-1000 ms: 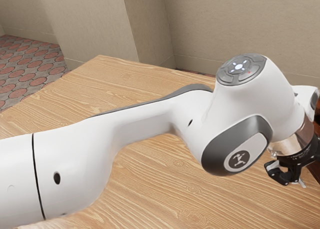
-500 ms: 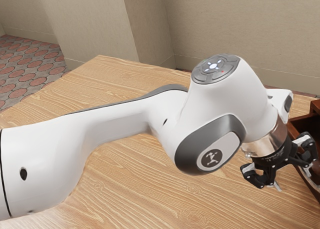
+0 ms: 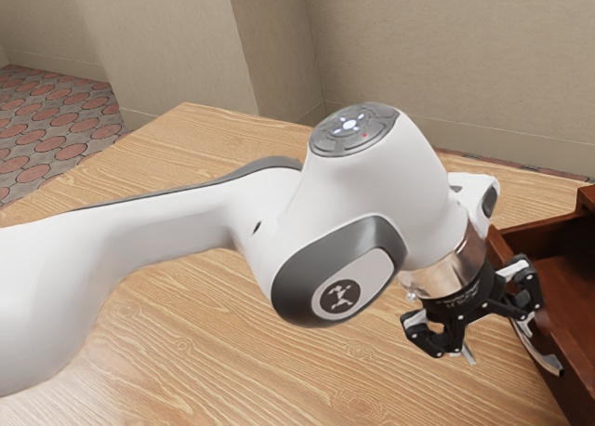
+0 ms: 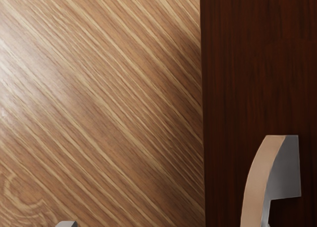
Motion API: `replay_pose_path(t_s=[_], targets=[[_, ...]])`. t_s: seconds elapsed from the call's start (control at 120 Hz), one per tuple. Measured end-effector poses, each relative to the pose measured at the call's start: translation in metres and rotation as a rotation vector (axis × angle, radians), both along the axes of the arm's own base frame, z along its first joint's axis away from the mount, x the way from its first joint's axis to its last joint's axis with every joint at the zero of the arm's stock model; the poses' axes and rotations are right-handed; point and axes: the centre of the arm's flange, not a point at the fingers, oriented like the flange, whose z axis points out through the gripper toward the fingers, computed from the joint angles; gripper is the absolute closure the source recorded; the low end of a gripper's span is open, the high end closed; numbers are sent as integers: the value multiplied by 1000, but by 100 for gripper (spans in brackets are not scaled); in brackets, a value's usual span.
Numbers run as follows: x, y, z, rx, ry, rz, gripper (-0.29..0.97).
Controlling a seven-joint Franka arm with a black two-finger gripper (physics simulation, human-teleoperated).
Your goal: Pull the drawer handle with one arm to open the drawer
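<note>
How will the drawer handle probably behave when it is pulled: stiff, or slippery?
The handle looks like curved polished metal, so it is probably stiff and perhaps slippery. It sits fixed on the drawer's dark wood front, so a pull should likely slide the whole drawer rather than tip it.

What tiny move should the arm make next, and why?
Probably pull the handle a little way toward the exterior view's left. The gripper sits at the handle on the drawer front, and the drawer looks only partly out, with its inside just showing.
</note>
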Motion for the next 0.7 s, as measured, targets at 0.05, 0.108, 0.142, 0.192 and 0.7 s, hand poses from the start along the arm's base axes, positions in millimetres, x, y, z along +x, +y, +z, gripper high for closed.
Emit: replay_pose_path(t_s=[0.05,0.108,0.142,0.192,0.7], targets=[[-4,4,-1,7,5,1,29],[-8,7,-3,10,14,3,29],[-9,9,-3,11,19,4,28],[-13,12,-3,14,23,5,28],[-49,68,103,-12,-116,26,9]])
